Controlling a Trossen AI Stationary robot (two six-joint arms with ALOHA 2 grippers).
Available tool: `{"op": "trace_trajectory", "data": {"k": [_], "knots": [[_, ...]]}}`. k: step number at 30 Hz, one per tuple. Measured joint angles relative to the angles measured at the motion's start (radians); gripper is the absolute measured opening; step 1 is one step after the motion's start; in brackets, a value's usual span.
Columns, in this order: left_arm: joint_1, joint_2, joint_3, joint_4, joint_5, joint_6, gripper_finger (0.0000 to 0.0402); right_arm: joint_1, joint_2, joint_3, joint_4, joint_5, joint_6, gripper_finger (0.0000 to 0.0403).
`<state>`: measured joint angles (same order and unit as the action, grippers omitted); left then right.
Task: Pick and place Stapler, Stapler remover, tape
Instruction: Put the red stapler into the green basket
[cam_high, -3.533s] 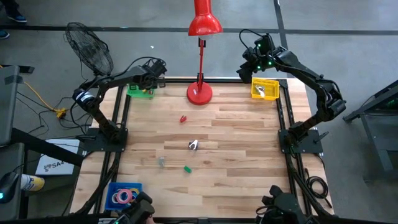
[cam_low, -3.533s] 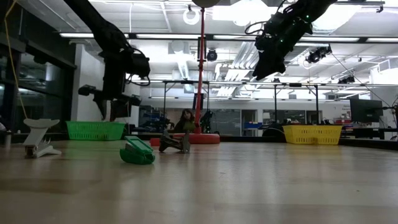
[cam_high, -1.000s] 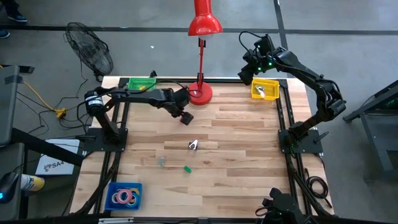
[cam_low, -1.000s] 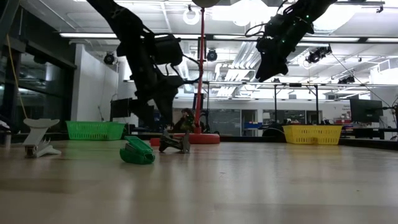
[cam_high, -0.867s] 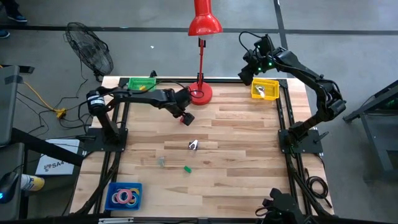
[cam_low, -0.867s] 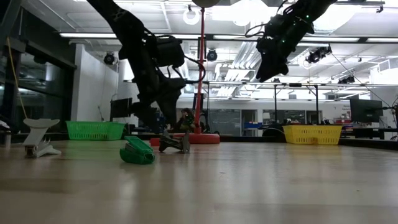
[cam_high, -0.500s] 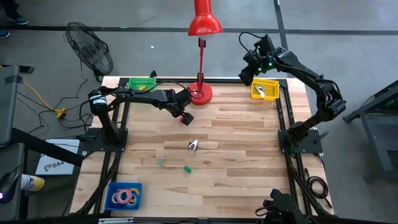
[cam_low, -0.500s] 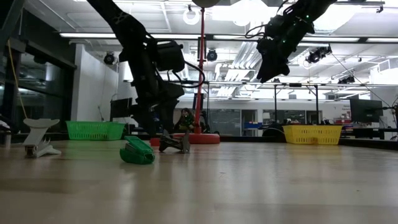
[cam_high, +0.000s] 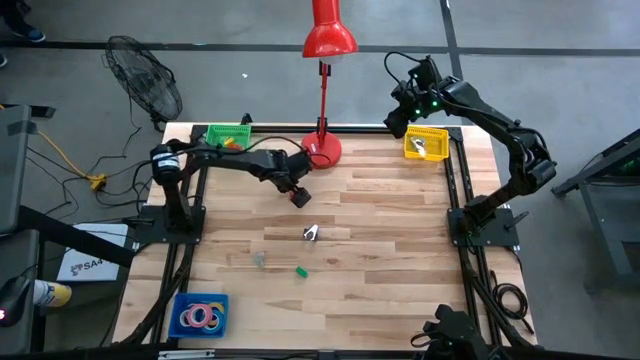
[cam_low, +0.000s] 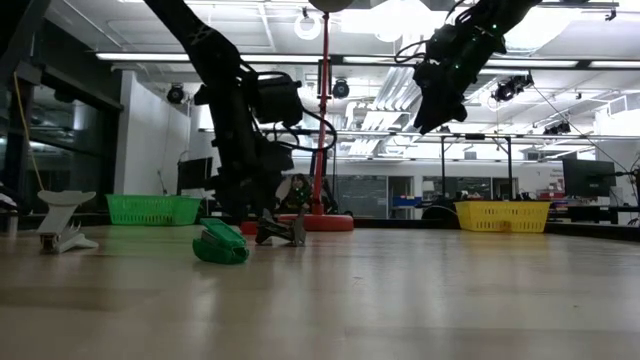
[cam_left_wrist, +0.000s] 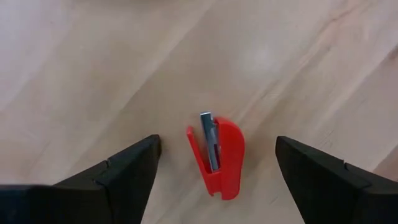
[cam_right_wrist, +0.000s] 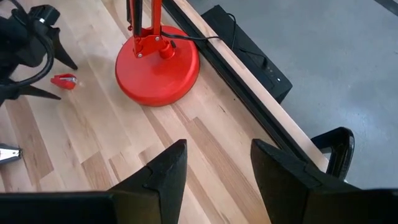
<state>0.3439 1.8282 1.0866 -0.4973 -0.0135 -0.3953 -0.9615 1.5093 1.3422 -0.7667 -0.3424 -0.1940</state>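
Our left hand (cam_left_wrist: 214, 155) hangs low over the table (cam_high: 400, 260) with its fingers spread wide and empty, and the small red stapler (cam_left_wrist: 217, 155) lies flat on the wood right between them, touching neither. In the left wrist view its long axis runs from about twelve to six o'clock, across the line from one finger to the other, so we judge a straight descent and closing would catch it across its narrow sides. From above, the stapler (cam_high: 298, 196) sits toward eleven o'clock of the table's middle, just at the left hand's tips. Our right hand (cam_right_wrist: 214, 168) waits far off near the yellow basket (cam_high: 426, 142) at one o'clock, fingers parted and holding nothing, so the left arm is plainly nearer.
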Motion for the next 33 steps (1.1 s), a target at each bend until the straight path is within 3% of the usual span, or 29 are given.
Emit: {"op": "trace_trajectory", "data": {"k": [4,14,21,26,33], "knots": [[-0.016,0.002,0.000,-0.008,-0.033,0.000,0.0287,0.000,0.000,0.000,0.001,0.000,0.000,0.0169],[-0.023,0.004,-0.003,-0.031,-0.035,0.006,0.0150,0.000,0.000,0.000,0.001,0.001,0.000,0.0169],[-0.018,-0.008,-0.005,-0.033,-0.013,0.006,0.0076,0.000,0.000,0.000,0.001,0.003,-0.005,0.0169],[0.030,-0.047,-0.011,-0.074,0.048,0.004,0.0070,0.000,0.000,0.000,0.001,0.003,-0.008,0.0169],[0.141,-0.120,-0.008,-0.117,0.024,0.047,0.0084,0.000,0.000,0.000,0.017,0.003,-0.009,0.0169]]}}
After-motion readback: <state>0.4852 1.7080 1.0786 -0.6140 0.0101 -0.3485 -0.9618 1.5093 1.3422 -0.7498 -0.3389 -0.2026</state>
